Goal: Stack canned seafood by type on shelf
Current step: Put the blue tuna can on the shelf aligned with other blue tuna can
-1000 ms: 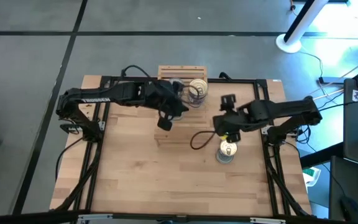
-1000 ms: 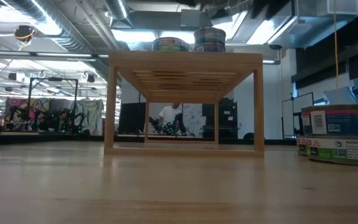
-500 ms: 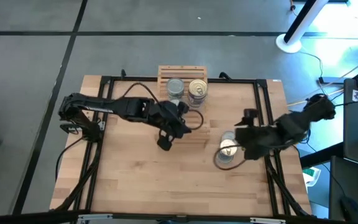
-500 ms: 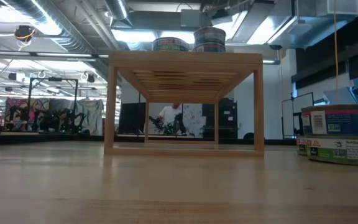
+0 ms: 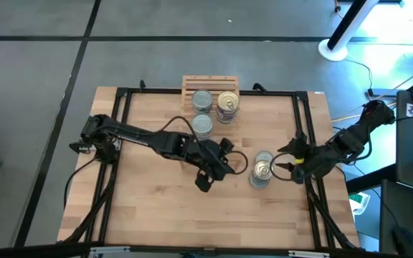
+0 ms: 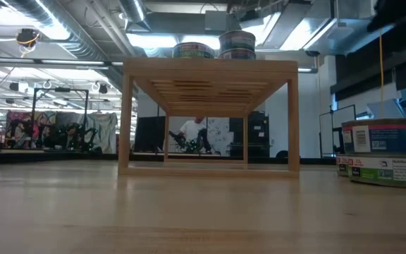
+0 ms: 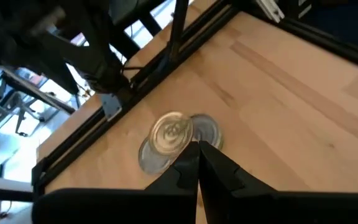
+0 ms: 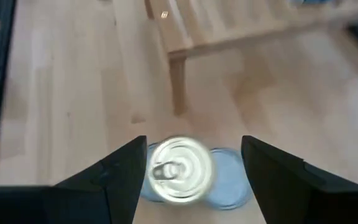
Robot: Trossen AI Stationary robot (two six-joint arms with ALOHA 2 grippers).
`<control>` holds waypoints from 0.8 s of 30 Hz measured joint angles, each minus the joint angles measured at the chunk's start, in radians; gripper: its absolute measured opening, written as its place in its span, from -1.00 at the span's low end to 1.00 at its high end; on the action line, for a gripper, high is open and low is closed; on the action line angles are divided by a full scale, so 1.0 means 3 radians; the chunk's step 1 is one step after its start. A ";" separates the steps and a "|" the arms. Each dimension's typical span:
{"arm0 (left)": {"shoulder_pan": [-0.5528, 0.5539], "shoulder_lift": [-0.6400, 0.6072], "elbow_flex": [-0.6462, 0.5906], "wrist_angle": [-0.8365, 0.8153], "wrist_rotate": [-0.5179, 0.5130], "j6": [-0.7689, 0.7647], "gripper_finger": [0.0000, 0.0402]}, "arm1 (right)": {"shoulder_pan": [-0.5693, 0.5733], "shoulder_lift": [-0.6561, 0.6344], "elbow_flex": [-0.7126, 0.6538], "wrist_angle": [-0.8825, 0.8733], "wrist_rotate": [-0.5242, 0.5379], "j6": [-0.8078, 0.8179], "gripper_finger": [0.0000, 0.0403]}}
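The shelf (image 5: 211, 84) stands at the table's far middle, with two silver-topped cans (image 5: 201, 100) (image 5: 202, 126) and a gold-topped can (image 5: 228, 104) on its slats. In the low view the cans (image 6: 237, 44) show on the shelf's top (image 6: 210, 65). A cluster of cans lies on the table at the right: a gold-topped one (image 5: 262, 170) (image 8: 179, 169) on top of another, and a silver-topped one (image 5: 263, 156) (image 8: 226, 184) beside it. My left gripper (image 5: 224, 168) (image 7: 197, 152) hovers shut just left of the cluster. My right gripper (image 5: 284, 163) (image 8: 188, 168) stands open just right of it.
A dark frame (image 5: 303, 129) of bars runs along the table's left, right and far sides. A cable loop (image 5: 239, 163) hangs by the left wrist. Bare wood (image 5: 171, 211) stretches across the near half of the table. At the low view's right edge two cans (image 6: 383, 152) stand stacked.
My left gripper has left the shelf and gone down toward the table's near right, up to the can cluster, staying shut. My right gripper has drawn back toward the table's right edge, sinking and rolling, still open. A silver-topped can now shows where the left arm covered the shelf.
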 joint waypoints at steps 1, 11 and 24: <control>-0.0017 0.0030 0.0000 0.0042 0.0000 -0.0022 -0.97 | 0.0000 -0.0065 -0.0111 0.0102 -0.0054 0.0069 0.30; -0.0172 0.0314 -0.0004 0.0110 -0.0001 -0.0242 -0.97 | -0.0012 -0.0181 -0.0710 0.0177 0.0107 0.0985 0.30; -0.0373 0.0507 -0.0004 0.0146 -0.0003 -0.0654 -0.97 | -0.0789 -0.0155 -0.0857 0.0182 -0.0669 0.1462 0.10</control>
